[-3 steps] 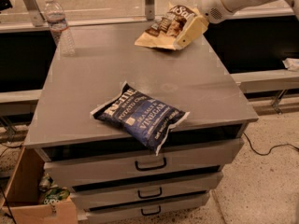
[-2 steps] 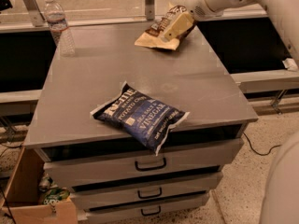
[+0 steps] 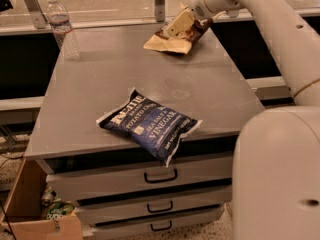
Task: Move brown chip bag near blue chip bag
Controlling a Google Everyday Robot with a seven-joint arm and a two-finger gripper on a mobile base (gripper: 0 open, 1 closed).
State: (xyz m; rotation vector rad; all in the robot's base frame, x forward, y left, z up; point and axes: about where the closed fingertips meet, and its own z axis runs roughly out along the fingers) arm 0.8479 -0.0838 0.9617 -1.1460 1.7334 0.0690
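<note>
The brown chip bag (image 3: 170, 40) lies at the far right of the grey cabinet top (image 3: 100, 84), its dark top under my gripper. My gripper (image 3: 180, 24) reaches down from the upper right and rests over the bag's upper part, hiding some of it. The blue chip bag (image 3: 150, 125) lies flat near the front edge of the top, with one corner hanging over the edge. It is well apart from the brown bag, toward the front and a little left.
A clear water bottle (image 3: 62, 28) stands at the far left corner. Drawers (image 3: 150, 176) sit below the top. A cardboard box (image 3: 30, 209) is on the floor at the lower left. My white arm and base (image 3: 280, 159) fill the right side.
My gripper has moved left from beside the brown bag to over its upper part. My arm and base now fill more of the right side. Both bags lie where they were.
</note>
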